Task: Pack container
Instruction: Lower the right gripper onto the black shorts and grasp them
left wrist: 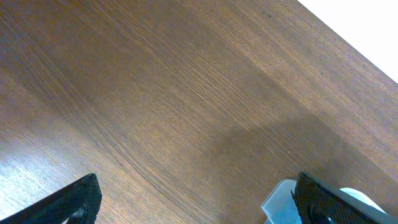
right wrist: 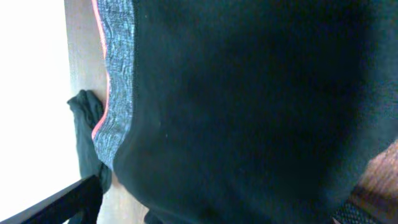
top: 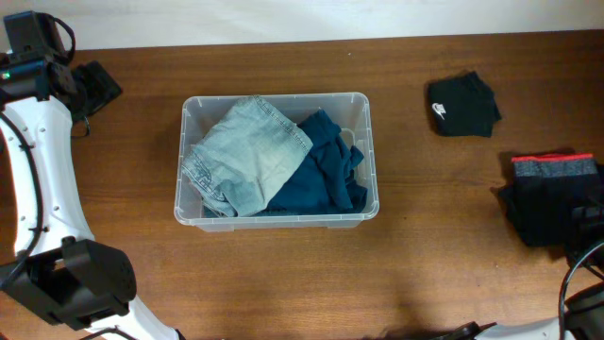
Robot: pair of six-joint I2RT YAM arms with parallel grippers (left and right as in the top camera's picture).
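The clear container [top: 363, 104] stands mid-table and holds a folded light denim garment [top: 247, 151] and a dark teal garment [top: 330, 165]. My left gripper [top: 94, 85] hovers over bare wood at the far left, well away from the bin. In the left wrist view the left gripper [left wrist: 199, 211] is open with nothing between its fingers, and a container corner [left wrist: 278, 202] shows beside the right finger. My right gripper [right wrist: 214, 214] stands open over a black garment [right wrist: 249, 99] with a grey and red waistband [right wrist: 118, 74], also seen from overhead as the black garment [top: 552, 194].
A smaller black garment with a white logo [top: 462, 104] lies at the back right. The black garment with the waistband lies close to the table's right edge. The left arm's white links [top: 42, 179] run down the left side.
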